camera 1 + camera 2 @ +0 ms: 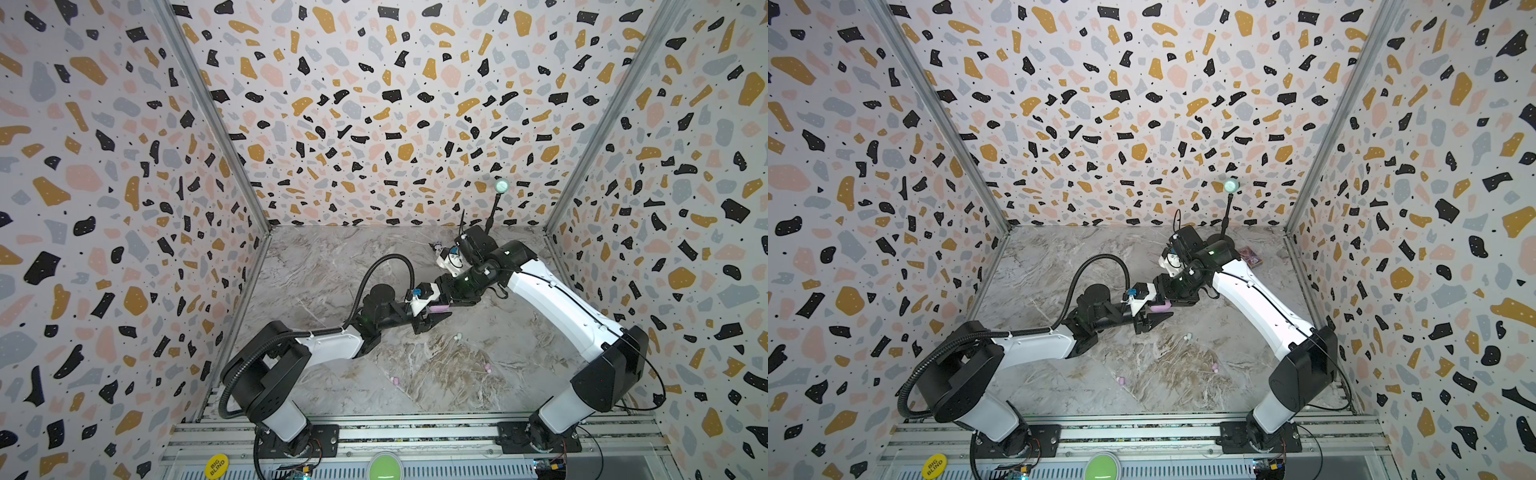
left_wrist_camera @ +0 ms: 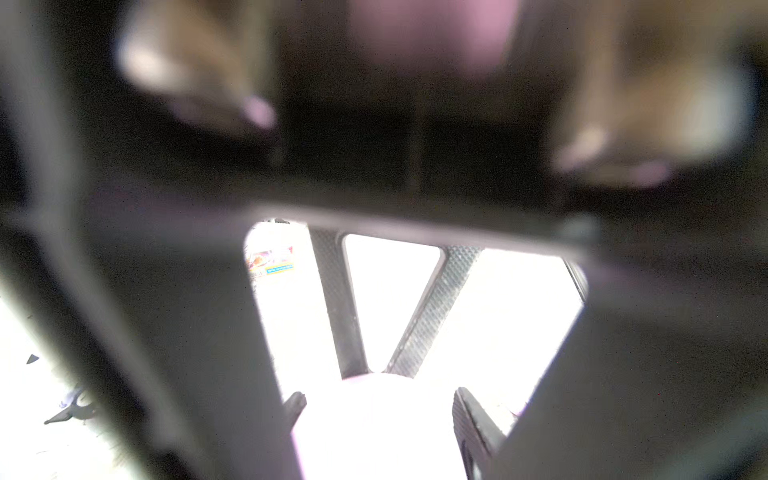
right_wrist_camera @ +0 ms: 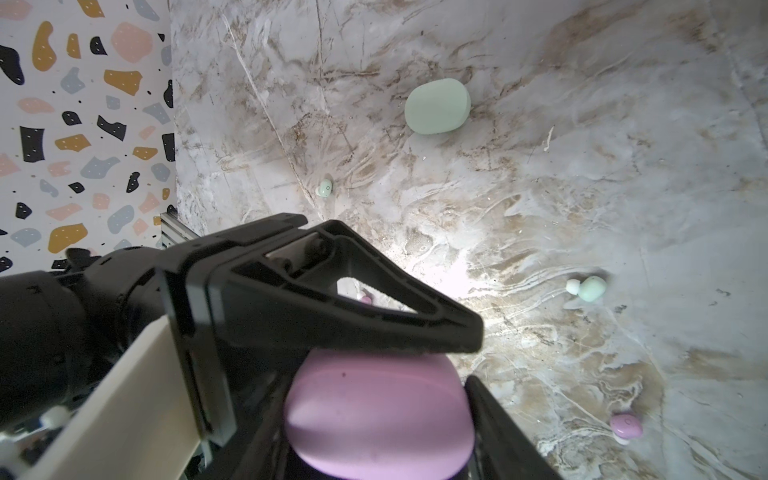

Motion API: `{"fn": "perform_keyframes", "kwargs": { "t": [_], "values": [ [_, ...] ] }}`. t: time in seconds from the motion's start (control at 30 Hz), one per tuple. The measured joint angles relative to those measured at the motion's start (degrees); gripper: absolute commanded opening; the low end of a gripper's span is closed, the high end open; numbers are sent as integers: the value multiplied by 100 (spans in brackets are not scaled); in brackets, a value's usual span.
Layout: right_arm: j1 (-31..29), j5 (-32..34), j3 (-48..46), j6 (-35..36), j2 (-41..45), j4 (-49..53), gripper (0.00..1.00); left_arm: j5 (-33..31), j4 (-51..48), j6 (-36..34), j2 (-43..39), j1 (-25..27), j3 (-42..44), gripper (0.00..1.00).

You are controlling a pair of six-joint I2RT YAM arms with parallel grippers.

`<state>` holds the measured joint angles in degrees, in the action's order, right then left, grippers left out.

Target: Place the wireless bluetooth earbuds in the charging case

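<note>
Right end effector (image 3: 376,384) is clamped on the pink charging case (image 3: 378,419), with one finger on each side of it in the right wrist view. The case lid looks shut. Coming from the opposite side, the left end effector (image 1: 435,319) meets it over the middle of the counter (image 1: 324,266). One black left finger (image 3: 365,324) lies flat on the case's upper face and touches it. Its partner is hidden behind the case, so I can't tell whether the left is gripping or just resting there. The left wrist view is mostly blurred dark housing and blown-out white, too poor to settle it. In both top views the case shows only as a pink sliver between the two end effectors. All four earbuds lie loose on the counter. The right wrist view shows the mint earbud (image 3: 588,287) out past the left fingertip and the second mint earbud (image 3: 323,188) near the foot of the patterned wall. The pink earbud (image 3: 626,427) is off to the side of the held case, and the second pink earbud (image 3: 365,298) shows through the cut-out in the left finger. In both top views one whitish bud sits just in front of the end effectors, and the two pink ones lie nearer the arm bases, well apart from each other. The mint charging case (image 3: 437,106) lies shut on the counter, well apart from the pink one.
</note>
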<state>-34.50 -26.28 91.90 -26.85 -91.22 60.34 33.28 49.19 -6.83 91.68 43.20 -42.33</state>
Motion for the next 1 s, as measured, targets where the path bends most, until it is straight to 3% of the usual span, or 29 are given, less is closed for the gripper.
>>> {"fn": "perform_keyframes", "kwargs": {
  "t": [1.0],
  "values": [
    [2,-7,28,31,284,72,51,122,229,286,-9,-72,0,49]
  ]
}}
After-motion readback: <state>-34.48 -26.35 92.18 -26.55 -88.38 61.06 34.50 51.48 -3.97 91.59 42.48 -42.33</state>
